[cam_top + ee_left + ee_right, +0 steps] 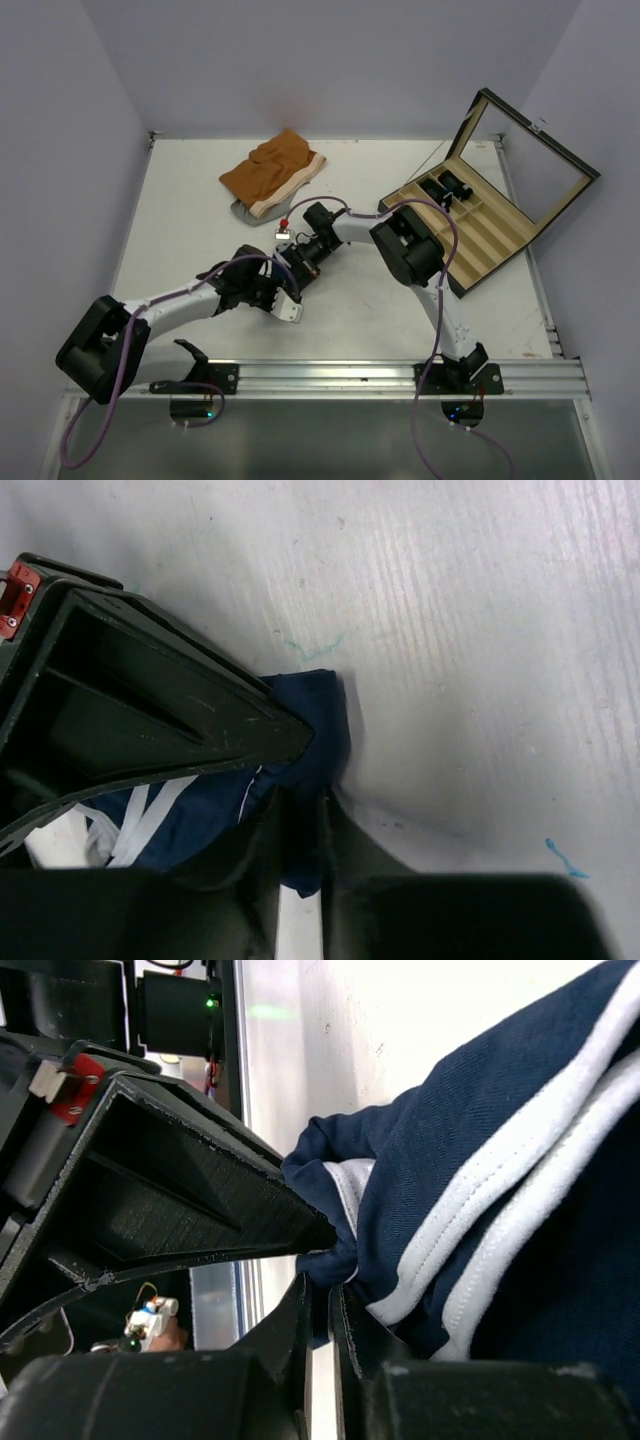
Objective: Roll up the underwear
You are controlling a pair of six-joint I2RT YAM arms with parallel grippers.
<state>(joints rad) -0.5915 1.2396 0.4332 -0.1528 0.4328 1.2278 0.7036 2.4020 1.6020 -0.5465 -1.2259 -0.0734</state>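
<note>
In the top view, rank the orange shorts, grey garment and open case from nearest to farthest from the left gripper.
From the left gripper, pinching the underwear:
1. Grey garment, just beyond it, slightly left.
2. Orange shorts, farther back, overlapping the grey.
3. Open case, far right.

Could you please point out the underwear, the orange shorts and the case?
underwear [450, 1130]: right wrist view, navy cloth above the white trim.
orange shorts [268, 170]: top external view, middle of the orange cloth.
case [520, 165]: top external view, inside of the open lid.
</note>
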